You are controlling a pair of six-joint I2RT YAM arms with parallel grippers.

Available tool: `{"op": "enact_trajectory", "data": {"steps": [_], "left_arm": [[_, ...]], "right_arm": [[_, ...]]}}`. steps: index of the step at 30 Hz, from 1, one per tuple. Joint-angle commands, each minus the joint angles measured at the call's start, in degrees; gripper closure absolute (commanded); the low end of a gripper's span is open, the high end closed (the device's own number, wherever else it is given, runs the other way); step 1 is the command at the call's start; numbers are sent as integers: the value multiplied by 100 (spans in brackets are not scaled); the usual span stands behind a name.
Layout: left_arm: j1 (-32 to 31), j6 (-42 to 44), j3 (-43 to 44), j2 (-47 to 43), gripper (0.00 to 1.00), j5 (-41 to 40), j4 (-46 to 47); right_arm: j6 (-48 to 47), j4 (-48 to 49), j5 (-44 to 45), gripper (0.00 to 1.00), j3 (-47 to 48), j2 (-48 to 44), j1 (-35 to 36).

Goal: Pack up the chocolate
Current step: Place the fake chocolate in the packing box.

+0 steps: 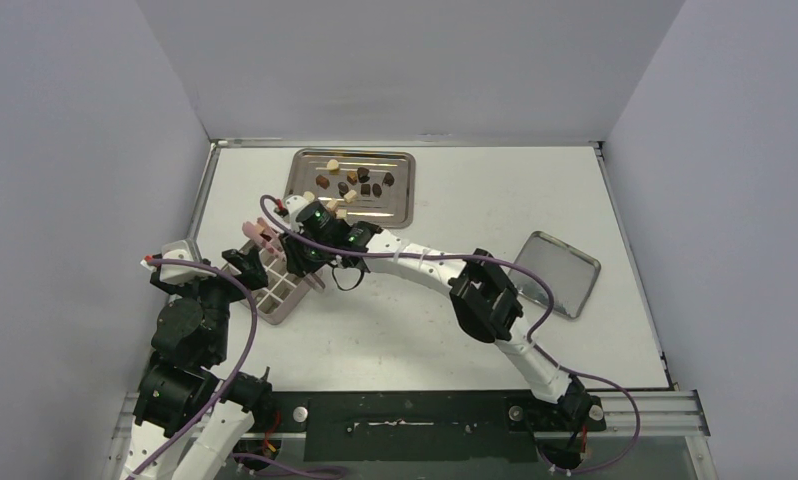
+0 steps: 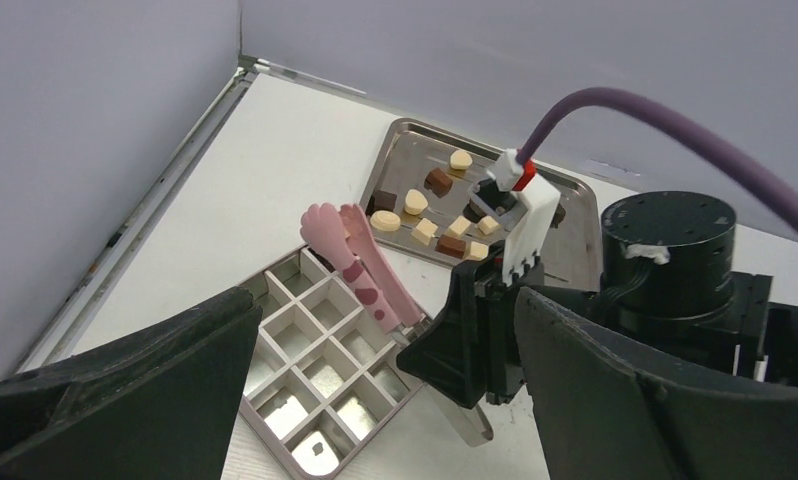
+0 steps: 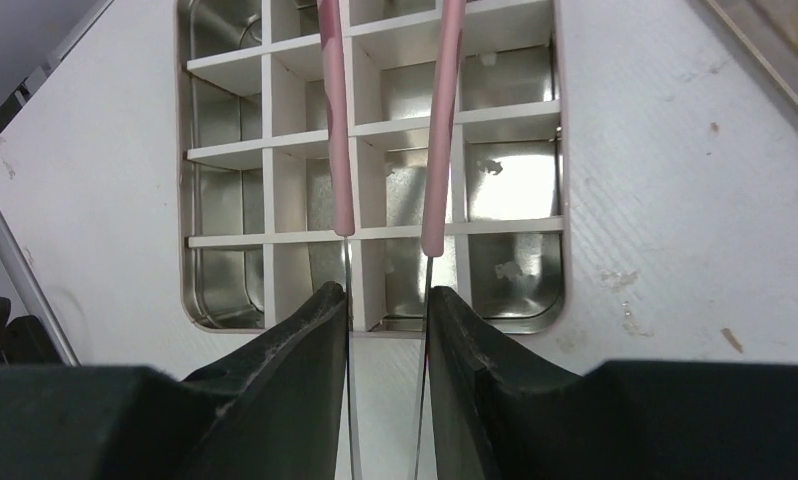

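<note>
pink tongs (image 3: 390, 120) are pinched near their metal end by the right gripper (image 3: 387, 300), whose fingers (image 3: 305, 330) press in on both arms. the two pink arms run side by side with a narrow gap between them, out over the divided tin (image 3: 370, 130). from the left wrist view their paw-shaped tips sit close together, and i can't make out any piece between them. the left gripper (image 1: 243, 260) hangs spread wide at the tin's near-left edge, holding nothing. the chocolate (image 1: 360, 182), dark, brown and cream chunks, lies scattered on the steel tray (image 1: 400, 205) just beyond the tin. a flat metal lid (image 1: 560, 272) lies well off to the right on the table (image 1: 495, 200).
</note>
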Motion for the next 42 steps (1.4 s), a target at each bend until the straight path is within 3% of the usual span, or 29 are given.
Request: {"op": "enact_trajectory", "data": {"steps": [1,10,22,32,42], "left_arm": [[26,-45,168,-37,3,-73,115],[32,-45,158,-64,3,-74,126],[32,-45,150,-53,3,-61,128],[41,-45,147,-55,3,-57,129],[41,-36,142,-60,3,-45,134]], "right_arm": [[326,437,-308,71,366,183,46],[332,348,-447,69,504,412,137],[334,313,-344,59,556,414,135],[227,244,-278,59,532,212,57],[46,373,-138,61,-393,-590,-353]]}}
